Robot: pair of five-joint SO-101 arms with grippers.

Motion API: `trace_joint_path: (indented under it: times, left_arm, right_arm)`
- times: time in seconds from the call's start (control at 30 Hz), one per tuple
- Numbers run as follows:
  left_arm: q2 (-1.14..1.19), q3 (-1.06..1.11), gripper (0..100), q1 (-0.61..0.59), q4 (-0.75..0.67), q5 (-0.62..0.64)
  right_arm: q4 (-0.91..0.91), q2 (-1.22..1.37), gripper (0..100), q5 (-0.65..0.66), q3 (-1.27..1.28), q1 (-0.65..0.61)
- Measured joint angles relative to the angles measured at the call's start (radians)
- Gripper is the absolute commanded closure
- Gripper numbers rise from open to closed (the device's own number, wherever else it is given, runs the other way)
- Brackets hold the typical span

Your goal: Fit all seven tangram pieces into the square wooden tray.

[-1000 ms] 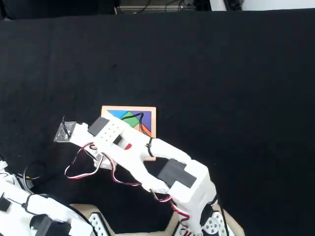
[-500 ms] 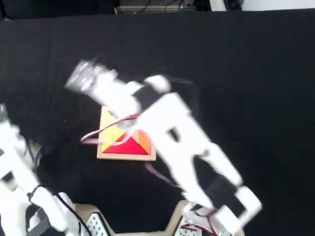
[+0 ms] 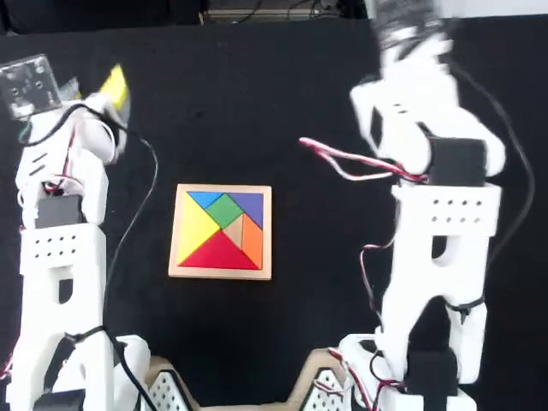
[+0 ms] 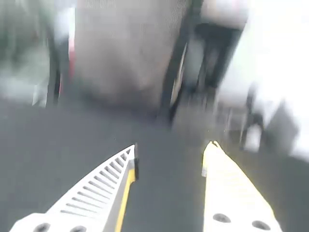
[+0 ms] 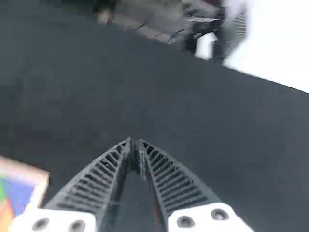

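A black counter (image 3: 291,103) carries everything. Two white arms stand on it, one at either side, their bases at the near edge.

The right arm (image 3: 445,214) rises from its base and stretches away over the far part of the counter, its wrist close to the far edge. Red and white wires (image 3: 342,163) loop out from it toward the middle. In its wrist view the right jaws are closed, the two black ribbed halves meeting at their tips with nothing between them, above bare counter. A corner of the tray shows off to one side there.

The left arm (image 3: 60,248) also reaches away from its base, its wrist over the far left of the counter. A black cable (image 3: 141,188) hangs from it. The left jaws are open, one half white with a yellow edge, the other yellow, a clear gap between the tips and nothing held.

The tray (image 3: 222,274) lies flat between the arms, apart from both. All seven pieces sit inside it and fill the square: yellow triangle (image 3: 195,233) at left, red triangle (image 3: 221,253) along the near side, orange piece (image 3: 253,240) at right, dark blue piece (image 3: 250,204) in the far right corner, light blue triangle (image 3: 204,199) in the far left corner, green square (image 3: 224,211) between those two, and a small tan triangle (image 3: 233,233) in the middle.
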Motion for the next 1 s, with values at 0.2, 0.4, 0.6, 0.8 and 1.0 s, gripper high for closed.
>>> trace_joint_path:
  times: [0.2,0.4,0.6,0.8,1.0]
  left_arm:
    - [-0.1,0.166,77,0.009,-0.508,-0.003]
    - [-0.43,0.334,77,0.106,-0.617,-0.222]
    - [-0.795,0.446,77,0.212,-0.626,-0.311]
    - [-1.036,0.529,77,0.216,-0.626,-0.318]
    - [-1.209,0.629,77,0.216,-0.626,-0.321]
  right_arm:
    - [-0.126,-0.126,98.4,-0.327,0.002,0.075]
    - [-0.204,-0.361,98.3,-0.413,0.021,0.057]
    - [-0.359,-0.486,98.3,-0.394,0.219,0.023]
    - [-0.466,-0.752,98.3,-0.305,0.443,0.017]
    - [-0.626,-1.109,98.3,-0.249,0.694,0.014]
